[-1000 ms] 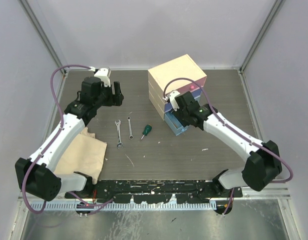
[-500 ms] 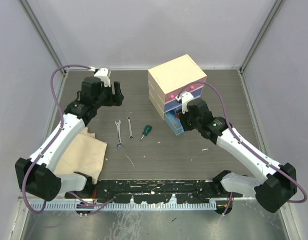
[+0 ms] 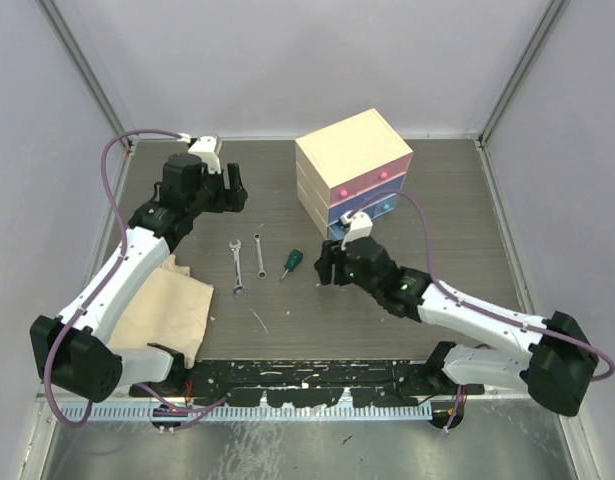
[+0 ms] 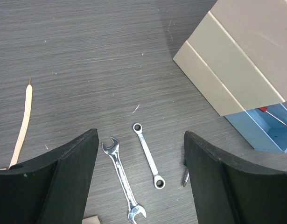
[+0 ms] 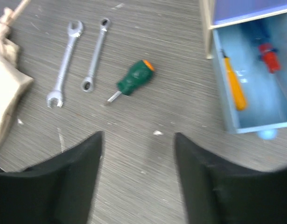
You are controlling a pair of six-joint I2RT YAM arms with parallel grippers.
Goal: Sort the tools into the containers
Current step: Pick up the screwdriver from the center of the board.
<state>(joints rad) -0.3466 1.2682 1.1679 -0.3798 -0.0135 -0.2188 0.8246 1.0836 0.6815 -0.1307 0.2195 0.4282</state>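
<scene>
Stock as I read it from my station:

1. Left tool [image 3: 233, 190]: hangs at 10 o'clock over the tabletop [image 3: 447, 210]. Its fingers [image 4: 54, 182] are spread wide, with nothing between them.
2. Right tool [image 3: 325, 268]: low at mid-tabletop, just at 3 o'clock of the green-handled screwdriver [image 3: 291, 263]. I see the jaws parted wide and empty, and the screwdriver lies ahead of them, untouched.
3. Open-ended wrench [image 3: 236, 265] and ring wrench [image 3: 259, 255]: both silver. They lie side by side but apart, running roughly 12 to 6, at 9 o'clock of the green-handled screwdriver.
4. Green-handled screwdriver: flat on the tabletop, orange cap toward 1 o'clock and blade toward 7.
5. Cream chest [image 3: 352, 150]: at 1 o'clock on the tabletop. I count a pink drawer [image 3: 362, 183] on top and a purple drawer [image 3: 373, 207] under it.
6. Blue drawer [image 5: 236, 123]: lowest in the chest and pulled out. It holds an orange-handled screwdriver [image 5: 234, 86] and, beside it, a red-handled piece [image 5: 268, 55].
7. Beige cloth [image 3: 172, 305]: at 8 o'clock, under the left arm.
8. Thin pale stick [image 4: 23, 126]: by the cloth, at 9 o'clock of the wrenches.
</scene>
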